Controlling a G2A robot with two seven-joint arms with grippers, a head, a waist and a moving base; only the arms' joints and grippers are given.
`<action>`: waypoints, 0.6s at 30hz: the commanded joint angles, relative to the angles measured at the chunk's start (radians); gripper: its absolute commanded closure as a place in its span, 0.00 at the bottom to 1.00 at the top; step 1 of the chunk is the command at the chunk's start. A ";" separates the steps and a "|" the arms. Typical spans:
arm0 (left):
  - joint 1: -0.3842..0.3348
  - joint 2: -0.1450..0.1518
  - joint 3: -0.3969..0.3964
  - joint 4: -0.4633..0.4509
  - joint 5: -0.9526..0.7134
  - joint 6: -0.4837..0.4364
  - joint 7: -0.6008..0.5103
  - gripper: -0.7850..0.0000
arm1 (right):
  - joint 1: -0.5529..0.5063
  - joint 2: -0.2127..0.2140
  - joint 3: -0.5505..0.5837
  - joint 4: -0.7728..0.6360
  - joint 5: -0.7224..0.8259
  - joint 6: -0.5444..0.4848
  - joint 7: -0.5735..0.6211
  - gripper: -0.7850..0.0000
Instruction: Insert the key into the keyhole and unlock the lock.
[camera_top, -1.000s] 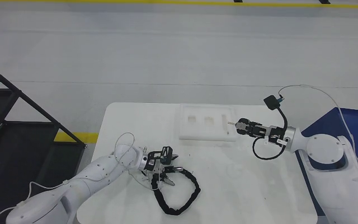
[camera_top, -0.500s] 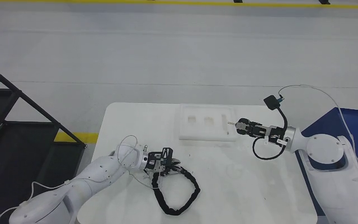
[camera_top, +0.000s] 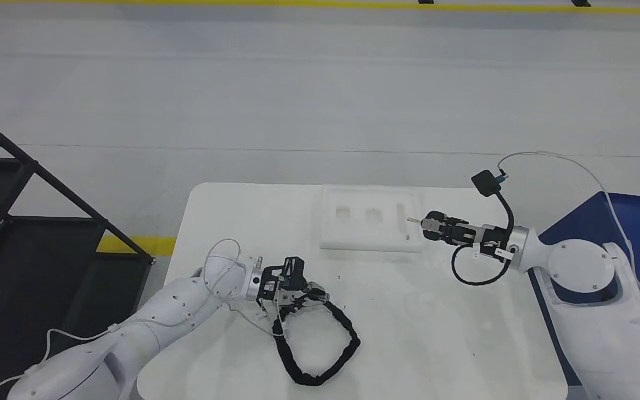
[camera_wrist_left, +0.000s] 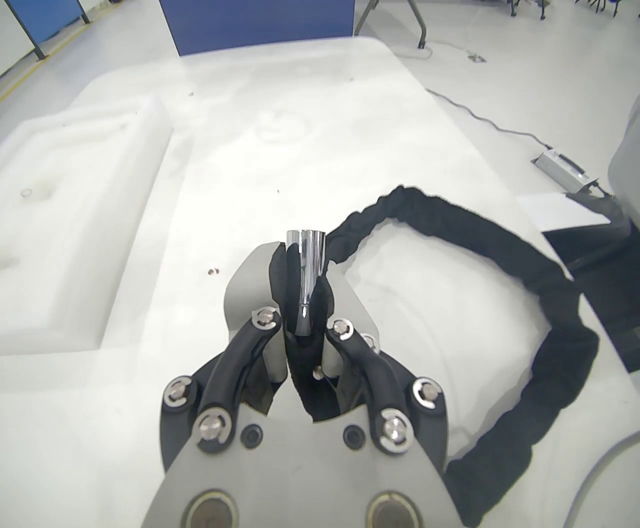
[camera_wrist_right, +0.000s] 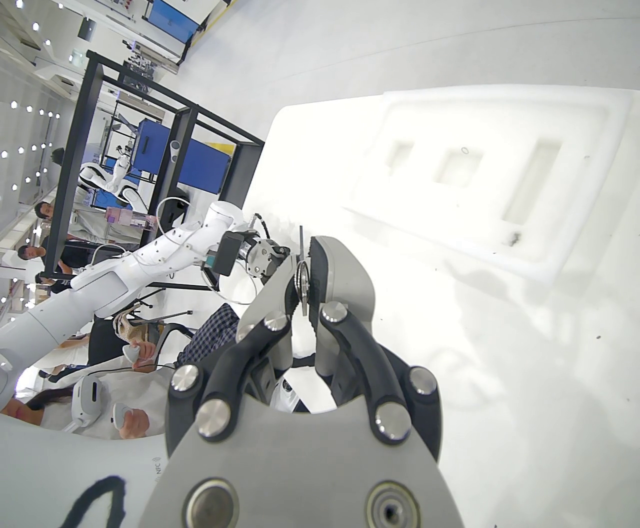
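LEFT GRIPPER (camera_wrist_left: 301, 287): jaws narrowed, clamped on chrome lock cylinder (camera_wrist_left: 306, 260) | black sleeved cable (camera_wrist_left: 550, 320) looped on white table (camera_top: 450, 330) beside it | RIGHT GRIPPER (camera_wrist_right: 303, 265): pinched closed on key (camera_wrist_right: 300, 280), blade tip over foam tray (camera_top: 365, 240) right edge

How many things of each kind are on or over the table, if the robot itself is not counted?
lock: 1
key: 1
foam tray: 1
Total: 3
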 joint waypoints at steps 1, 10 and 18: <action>0.001 0.009 -0.017 -0.027 -0.011 -0.018 0.009 1.00 | 0.000 0.000 0.000 0.000 0.000 0.000 0.000 1.00; -0.013 0.030 -0.105 -0.185 -0.135 -0.117 -0.033 1.00 | -0.007 0.006 -0.038 -0.065 -0.078 0.049 0.064 1.00; -0.059 -0.006 -0.098 -0.262 -0.242 -0.129 -0.125 1.00 | 0.003 0.020 -0.061 -0.229 -0.086 0.206 0.236 1.00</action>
